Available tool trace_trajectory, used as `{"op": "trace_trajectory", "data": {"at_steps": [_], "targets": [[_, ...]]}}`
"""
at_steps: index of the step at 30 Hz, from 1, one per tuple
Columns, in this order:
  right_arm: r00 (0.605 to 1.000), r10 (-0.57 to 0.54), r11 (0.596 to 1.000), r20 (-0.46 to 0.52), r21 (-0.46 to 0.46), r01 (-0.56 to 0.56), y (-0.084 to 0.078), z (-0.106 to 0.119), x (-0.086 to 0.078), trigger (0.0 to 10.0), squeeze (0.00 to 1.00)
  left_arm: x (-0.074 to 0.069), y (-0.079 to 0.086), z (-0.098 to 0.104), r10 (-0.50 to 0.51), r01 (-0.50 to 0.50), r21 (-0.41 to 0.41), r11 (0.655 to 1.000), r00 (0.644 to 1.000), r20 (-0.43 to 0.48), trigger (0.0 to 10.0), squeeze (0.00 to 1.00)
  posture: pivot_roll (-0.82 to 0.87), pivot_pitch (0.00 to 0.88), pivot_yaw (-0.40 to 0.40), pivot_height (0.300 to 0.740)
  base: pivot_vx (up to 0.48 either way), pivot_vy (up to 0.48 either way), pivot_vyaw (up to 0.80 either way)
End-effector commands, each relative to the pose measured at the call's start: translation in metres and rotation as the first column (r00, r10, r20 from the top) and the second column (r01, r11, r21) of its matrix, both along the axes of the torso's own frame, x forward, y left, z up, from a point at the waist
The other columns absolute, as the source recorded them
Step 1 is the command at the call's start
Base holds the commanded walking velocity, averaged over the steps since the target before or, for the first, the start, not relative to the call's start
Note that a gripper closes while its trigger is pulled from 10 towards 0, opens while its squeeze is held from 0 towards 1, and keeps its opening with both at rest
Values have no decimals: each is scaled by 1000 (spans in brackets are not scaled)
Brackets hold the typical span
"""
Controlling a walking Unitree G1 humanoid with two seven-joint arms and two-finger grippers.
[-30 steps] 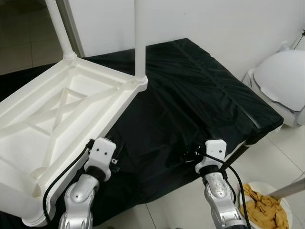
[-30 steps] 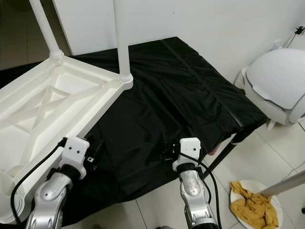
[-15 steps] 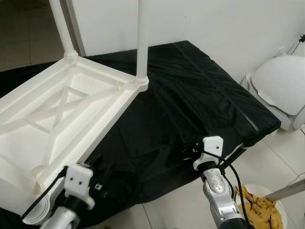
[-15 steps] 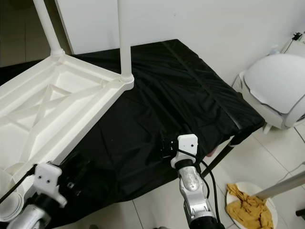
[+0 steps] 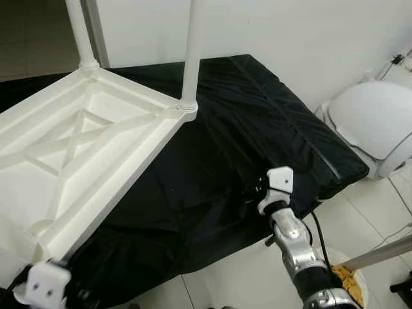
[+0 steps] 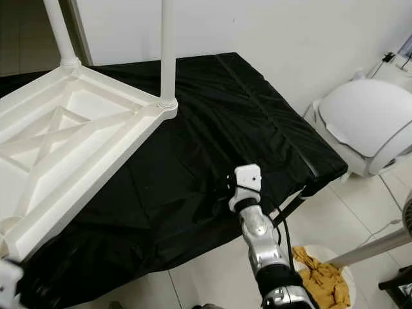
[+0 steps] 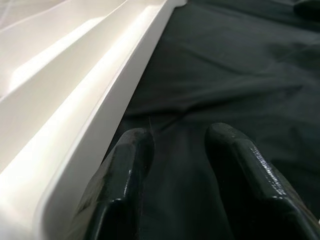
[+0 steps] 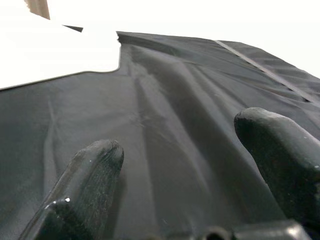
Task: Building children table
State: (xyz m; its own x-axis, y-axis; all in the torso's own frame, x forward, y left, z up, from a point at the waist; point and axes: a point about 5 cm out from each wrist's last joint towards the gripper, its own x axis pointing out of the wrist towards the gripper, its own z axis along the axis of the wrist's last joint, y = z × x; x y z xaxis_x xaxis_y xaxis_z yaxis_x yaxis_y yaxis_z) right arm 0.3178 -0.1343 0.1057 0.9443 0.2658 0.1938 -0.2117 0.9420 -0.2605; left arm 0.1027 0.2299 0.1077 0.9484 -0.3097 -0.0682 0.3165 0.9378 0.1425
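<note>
Ahead of the right hand point(image 8: 180, 165), black cloth point(image 5: 257, 122) covers the desk, creased into long folds that run away from the fingers point(image 8: 85, 185). Those two black fingers are spread wide, nothing between them, hovering just above the cloth near the desk's front edge. In the head views the right hand's white wrist block point(image 5: 278, 181) sits over the cloth inside that edge, with the silver arm behind it reaching down toward the tiled floor point(image 5: 360, 212).

Just beside the left hand point(image 7: 175, 165), on its outer side, runs the long white rim of the upturned children's table point(image 5: 77, 167). The left fingers point(image 7: 125, 170) are parted with a clear gap and hold nothing; the nearer one lies close beside the rim, though whether it touches cannot be told. Cloth stretches ahead of them. The left wrist block point(image 5: 45, 283) shows low at the near corner of the table.

The table lies upside down on the cloth, its ribbed underside with crossed braces facing up. Two white legs point(image 5: 191, 51) stand upright from its far corners, well beyond both hands.

Off beyond the right hand, past the desk's end, stands a white rounded bin point(image 5: 373, 122), and below the right arm a white bowl with yellow cloth point(image 6: 322, 280) rests on the floor.
</note>
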Motion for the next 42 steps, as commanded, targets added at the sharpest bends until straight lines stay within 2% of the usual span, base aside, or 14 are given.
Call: {"op": "trace_trajectory", "data": {"at_steps": [1,3,7,10,13,15,17,20,23,26,31,35,39,42], "targets": [[998,52,999,-34,0,-52,5,-7,0,10000,0,-10,5,4,33,-33,17,999,999,1,10000,0,261,103,-120,740,0,0,0],[997,64,998,-36,-1,-64,7,-7,1,10000,0,-12,6,5,39,-39,20,999,999,0,10000,0,261,103,-120,740,0,0,0],[982,180,984,-57,-10,-180,26,-8,4,10000,0,-18,-3,23,52,-51,-4,999,998,40,10000,0,312,119,-144,740,0,0,0],[977,203,979,-62,-14,-204,31,-8,6,10000,0,-22,-11,28,9,-9,-8,1000,1000,23,10000,0,327,123,-151,740,0,0,0],[975,213,977,-63,-14,-214,33,-8,7,10000,0,-28,-9,28,1,-1,-1,1000,1000,-3,10000,0,337,128,-154,740,0,0,0],[972,226,974,-64,-17,-227,34,-8,8,10000,0,-44,1,21,2,-1,8,1000,994,-108,10000,0,345,130,-155,740,0,0,0],[972,227,973,-64,-18,-229,35,-8,8,10000,0,-47,3,20,6,-5,6,1000,993,-122,10000,0,345,130,-155,740,0,0,0],[969,237,971,-68,-17,-239,36,-9,8,10000,0,-56,21,21,37,-24,79,997,985,-170,10000,0,359,136,-157,740,0,0,0],[968,242,970,-69,-17,-244,37,-9,8,10000,0,-59,28,23,51,-33,103,994,982,-182,10000,0,361,136,-157,740,0,0,0],[964,256,966,-69,-14,-258,39,-11,8,10000,0,-67,59,32,158,-119,196,973,968,-195,10000,0,363,131,-155,740,0,0,0],[964,256,966,-64,-9,-258,40,-12,7,10000,0,-64,81,38,242,-188,279,942,955,-174,10000,0,353,125,-148,740,0,0,0],[967,249,968,-62,-4,-249,39,-13,6,10000,0,-58,83,42,249,-198,299,933,959,-139,10000,0,347,124,-146,740,0,0,0],[968,244,970,-61,-5,-245,38,-15,5,10000,0,-55,79,42,191,-138,275,951,965,-177,10000,0,337,123,-141,740,0,0,0],[969,239,971,-60,-7,-240,36,-15,5,10000,0,-59,87,43,200,-132,297,946,957,-212,10000,0,337,123,-140,740,0,0,0]]}}
